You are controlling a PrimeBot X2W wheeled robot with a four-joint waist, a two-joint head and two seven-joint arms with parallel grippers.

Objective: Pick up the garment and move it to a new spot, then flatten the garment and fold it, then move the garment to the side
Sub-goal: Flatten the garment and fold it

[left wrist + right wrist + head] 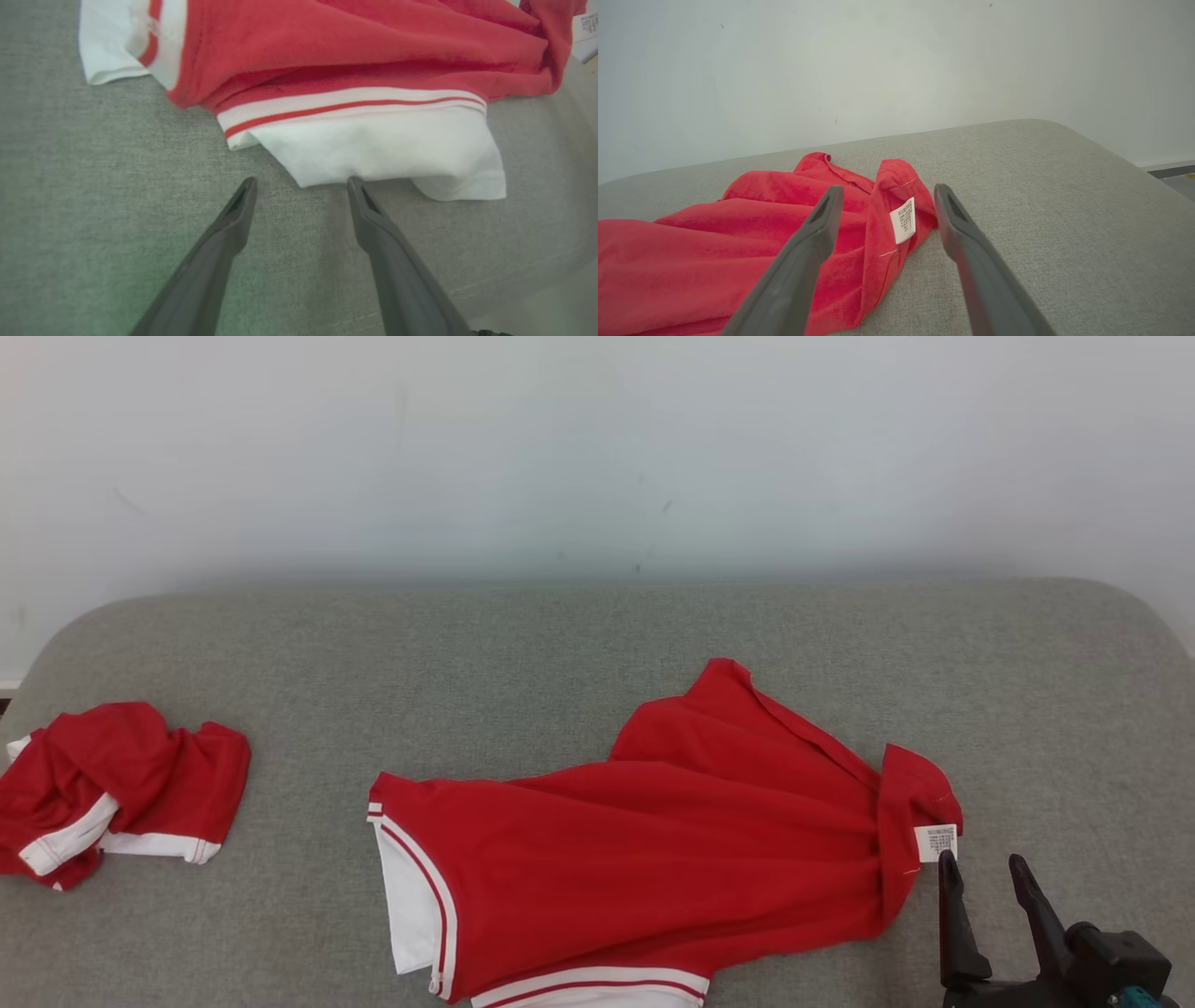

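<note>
A red garment point(653, 859) with white sleeves and striped trim lies spread across the grey cushion, partly flattened, its hem bunched at the right where a white care label point(935, 843) shows. My right gripper point(982, 861) stands open at the lower right, one fingertip hovering by the label edge; in the right wrist view its fingers straddle the labelled hem point(903, 219). In the left wrist view my left gripper point(301, 184) is open just short of a white sleeve point(392, 149), its right fingertip at the sleeve's edge.
A second red and white garment point(112, 793) lies crumpled at the far left of the grey cushion point(597, 653). A pale wall rises behind it. The cushion's rounded right corner point(1111, 154) lies at the back, well beyond my right gripper.
</note>
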